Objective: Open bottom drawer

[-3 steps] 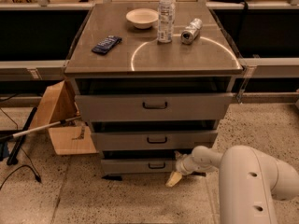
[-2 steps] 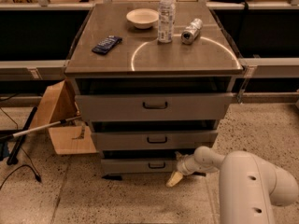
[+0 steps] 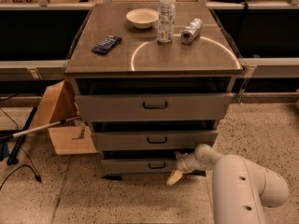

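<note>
Grey bottom drawer [image 3: 140,165]; pincer [image 3: 175,171] low beside right end.

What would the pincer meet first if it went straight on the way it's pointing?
Probably the bottom drawer's front: the pincer, at the right end of the bottom drawer, points down and left; depth is unclear.

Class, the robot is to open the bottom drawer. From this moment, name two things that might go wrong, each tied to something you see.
1. The gripper hangs low near the floor, right of the small handle of the bottom drawer, not on it; it may miss the handle and shove the front instead.
2. A jolt to the cabinet might tip the upright bottle on top.
</note>
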